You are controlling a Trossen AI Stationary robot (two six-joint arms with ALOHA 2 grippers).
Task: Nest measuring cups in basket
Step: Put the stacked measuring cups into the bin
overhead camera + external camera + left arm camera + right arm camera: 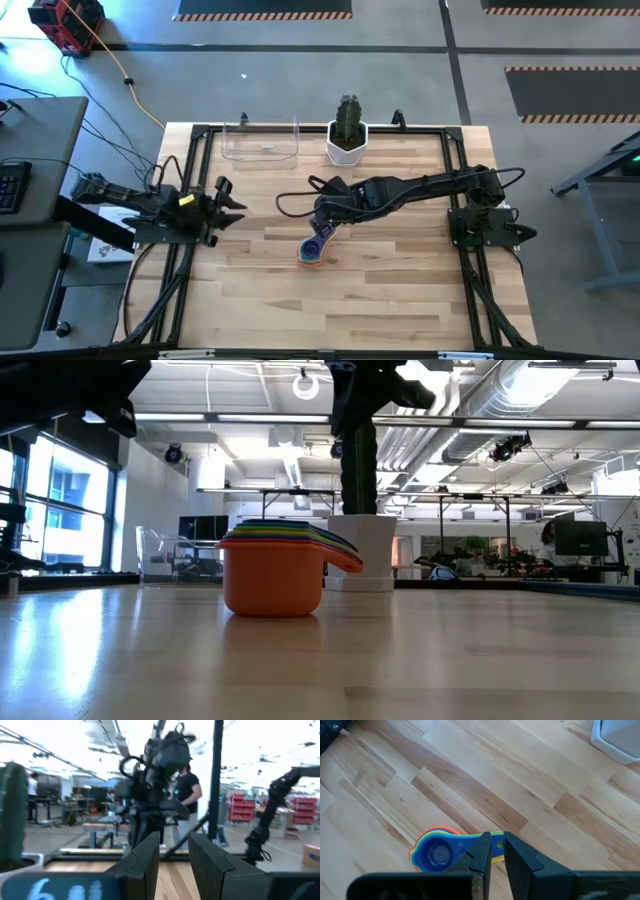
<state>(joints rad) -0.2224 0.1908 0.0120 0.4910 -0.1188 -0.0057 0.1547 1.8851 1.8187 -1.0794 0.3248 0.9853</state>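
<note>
Orange-bottomed stacked measuring cups (436,853) sit just below the right gripper (497,851), handles beneath its narrowly parted jaws. Left gripper (174,856) waits aside, jaws narrow.

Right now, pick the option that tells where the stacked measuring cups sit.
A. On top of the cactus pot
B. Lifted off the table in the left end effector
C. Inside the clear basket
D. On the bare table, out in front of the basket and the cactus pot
D: the high view shows the measuring cups on the wood table, apart from the basket and cactus pot, just under the right end effector.
</note>
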